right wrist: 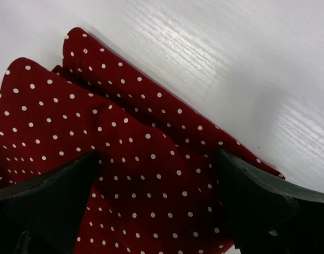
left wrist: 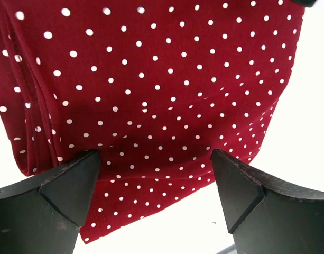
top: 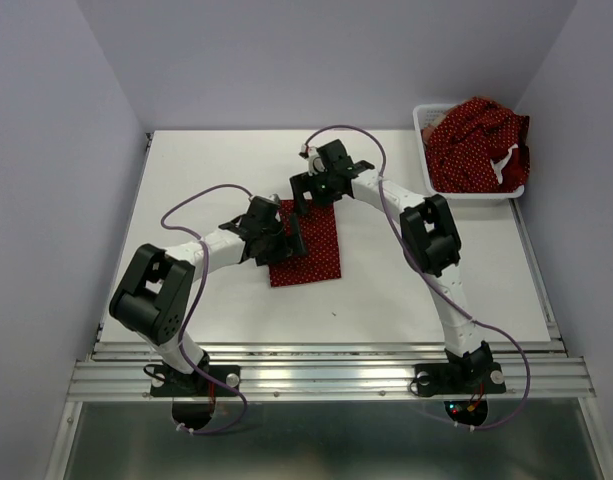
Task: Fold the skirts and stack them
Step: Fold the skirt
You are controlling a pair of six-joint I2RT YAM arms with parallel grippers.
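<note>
A dark red polka-dot skirt [top: 311, 248] lies folded flat in the middle of the white table. My left gripper [top: 284, 238] is open over its left edge; the left wrist view shows the cloth [left wrist: 151, 90] spread between and beyond the open fingers [left wrist: 61, 196]. My right gripper [top: 308, 195] is open over the skirt's far end; the right wrist view shows the cloth [right wrist: 140, 174] with a raised fold between its fingers [right wrist: 257, 201]. A second dark red dotted skirt [top: 478, 142] is heaped in the basket. No plaid skirt shows.
A white mesh basket [top: 422, 122] stands at the table's back right corner. The table's metal rail [top: 326, 375] runs along the near edge. Purple cables loop over both arms.
</note>
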